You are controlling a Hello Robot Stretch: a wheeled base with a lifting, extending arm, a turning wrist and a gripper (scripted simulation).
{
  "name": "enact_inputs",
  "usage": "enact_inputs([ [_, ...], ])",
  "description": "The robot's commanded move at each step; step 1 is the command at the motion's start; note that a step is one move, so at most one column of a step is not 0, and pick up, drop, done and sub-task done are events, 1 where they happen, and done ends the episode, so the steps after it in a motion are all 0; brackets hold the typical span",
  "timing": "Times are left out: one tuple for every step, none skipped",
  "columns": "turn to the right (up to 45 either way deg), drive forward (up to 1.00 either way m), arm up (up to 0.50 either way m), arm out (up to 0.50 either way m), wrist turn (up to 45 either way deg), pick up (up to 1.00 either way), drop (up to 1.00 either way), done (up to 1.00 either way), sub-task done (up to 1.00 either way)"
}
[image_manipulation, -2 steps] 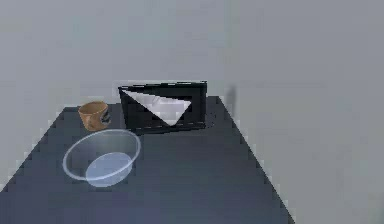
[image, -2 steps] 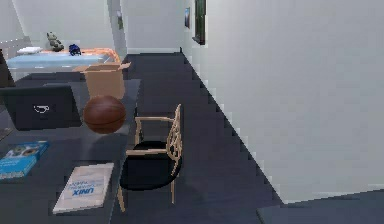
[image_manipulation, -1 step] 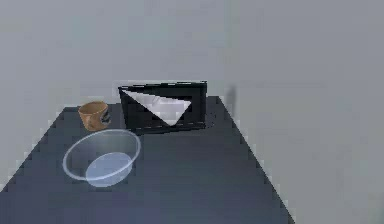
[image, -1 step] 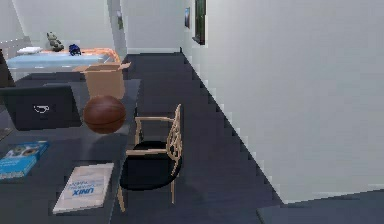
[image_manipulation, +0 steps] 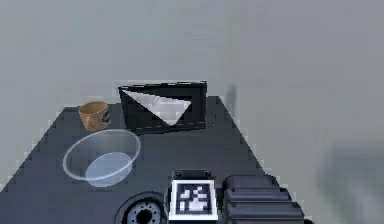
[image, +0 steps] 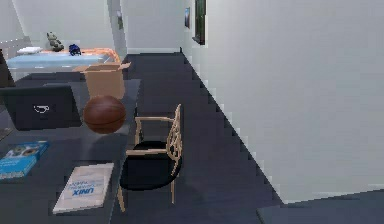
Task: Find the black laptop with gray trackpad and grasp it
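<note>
One laptop [image: 40, 106], basketball [image: 104, 114] forward, bowl [image_manipulation: 102, 158] arm-side

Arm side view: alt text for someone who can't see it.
A dark tabletop holds an upright dark-framed panel showing pale shapes, a brown cup to its left and a clear bowl in front. At the bottom edge, a white marker square on dark robot parts.

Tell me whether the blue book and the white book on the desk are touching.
Apart. The forward view shows a strip of bare dark desk between the blue book and the white book.
</note>
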Motion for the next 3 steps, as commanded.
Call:
enact_inputs([
  [0.0,0.00,0.00,0.36,0.0,0.00,0.00,0.00,0.00],
  [0.0,0.00,0.00,0.00,45.0,0.00,0.00,0.00,0.00],
  [0.0,0.00,0.00,0.00,45.0,0.00,0.00,0.00,0.00],
])
